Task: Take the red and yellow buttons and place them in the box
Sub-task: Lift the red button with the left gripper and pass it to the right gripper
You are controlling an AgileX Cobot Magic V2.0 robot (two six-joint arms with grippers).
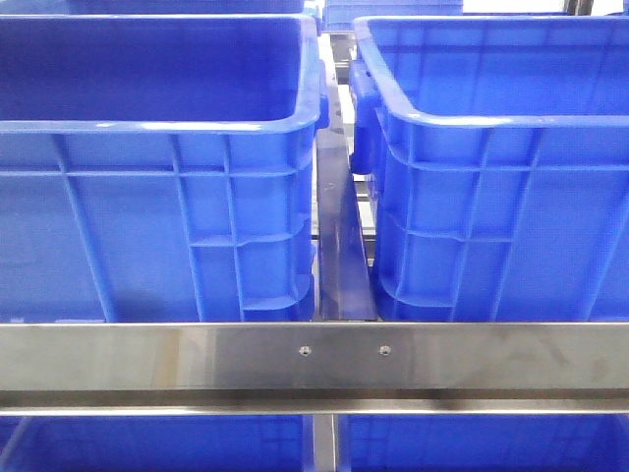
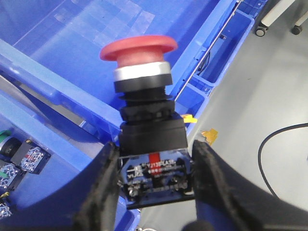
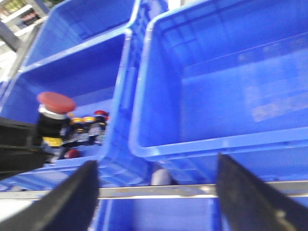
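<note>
My left gripper (image 2: 156, 166) is shut on a red mushroom-head button (image 2: 139, 48) and grips its black contact block between both fingers. It holds the button above a blue crate (image 2: 72, 53) with button parts in it. The held button also shows in the right wrist view (image 3: 56, 103), above a pile of buttons (image 3: 86, 126) with red and yellow parts in a blue crate (image 3: 72, 72). My right gripper (image 3: 156, 163) is open and empty, above the rim of an empty blue crate (image 3: 231, 86). Neither gripper shows in the front view.
The front view shows two big blue crates side by side, the left one (image 1: 147, 125) and the right one (image 1: 491, 120), behind a steel rail (image 1: 314, 354). More button parts (image 2: 26, 156) lie in a crate below the left gripper. A grey floor with a black cable (image 2: 276, 139) lies beyond the crates.
</note>
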